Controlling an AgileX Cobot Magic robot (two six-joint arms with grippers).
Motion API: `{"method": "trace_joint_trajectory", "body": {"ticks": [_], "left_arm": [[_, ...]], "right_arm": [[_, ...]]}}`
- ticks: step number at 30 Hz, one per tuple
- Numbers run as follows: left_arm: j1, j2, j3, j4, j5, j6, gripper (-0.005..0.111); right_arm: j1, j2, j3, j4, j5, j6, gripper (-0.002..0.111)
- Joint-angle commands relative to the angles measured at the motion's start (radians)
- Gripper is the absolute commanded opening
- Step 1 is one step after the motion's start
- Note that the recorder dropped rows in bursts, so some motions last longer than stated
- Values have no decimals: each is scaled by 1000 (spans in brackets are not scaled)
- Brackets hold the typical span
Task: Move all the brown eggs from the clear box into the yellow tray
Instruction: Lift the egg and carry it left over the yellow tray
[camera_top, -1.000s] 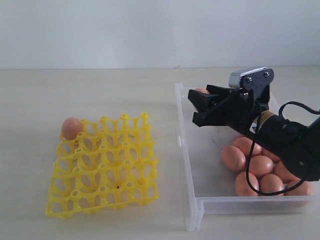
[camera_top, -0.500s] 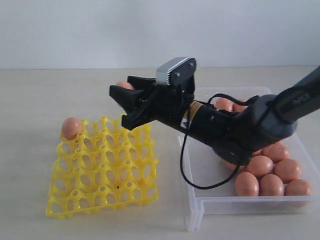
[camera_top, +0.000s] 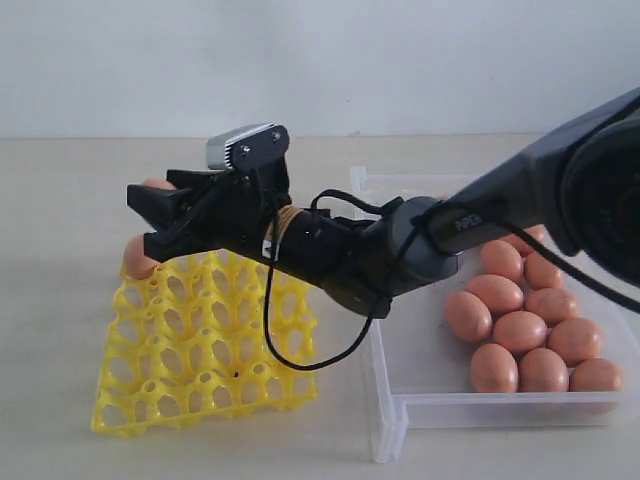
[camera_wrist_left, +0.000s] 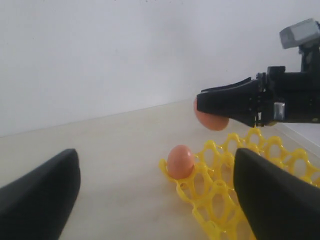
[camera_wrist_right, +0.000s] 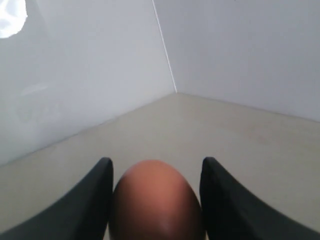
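My right gripper (camera_top: 146, 217) is shut on a brown egg (camera_wrist_right: 156, 200), whose top peeks out behind the black fingers (camera_top: 157, 184). It hangs above the far left corner of the yellow tray (camera_top: 200, 370), just over a second egg (camera_top: 134, 262) seated in the corner cup. The left wrist view shows the held egg (camera_wrist_left: 212, 121) above the seated egg (camera_wrist_left: 180, 161). My left gripper (camera_wrist_left: 156, 162) is open and empty, raised beside that corner, and does not show in the exterior view. Several brown eggs (camera_top: 520, 330) lie in the clear box (camera_top: 385, 420).
The right arm and its cable (camera_top: 300, 350) stretch across the tray's far right part and the clear box's left wall. A pale wall stands behind the beige table (camera_top: 60, 180).
My right gripper has carried the egg from above the clear box leftward to above the tray's far left corner. The eggs in the box, earlier partly hidden by the arm, now show.
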Motion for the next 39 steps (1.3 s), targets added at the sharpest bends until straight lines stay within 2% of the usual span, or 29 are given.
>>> {"method": "trace_joint_trajectory", "body": {"ticks": [1, 7, 20, 26, 39], "left_arm": [[-7, -4, 4, -7, 0, -8, 78], [-7, -4, 4, -7, 0, -8, 78], [-7, -4, 4, -7, 0, -8, 78], [-7, -4, 4, -7, 0, -8, 78], [-7, -4, 4, -7, 0, -8, 78]], "right_arm": [[11, 23, -58, 49, 186, 23, 0], [11, 23, -69, 51, 268, 67, 0], [11, 33, -72, 111, 328, 75, 0], [13, 33, -134, 69, 421, 160, 0], [41, 78, -201, 61, 543, 174, 0]]}}
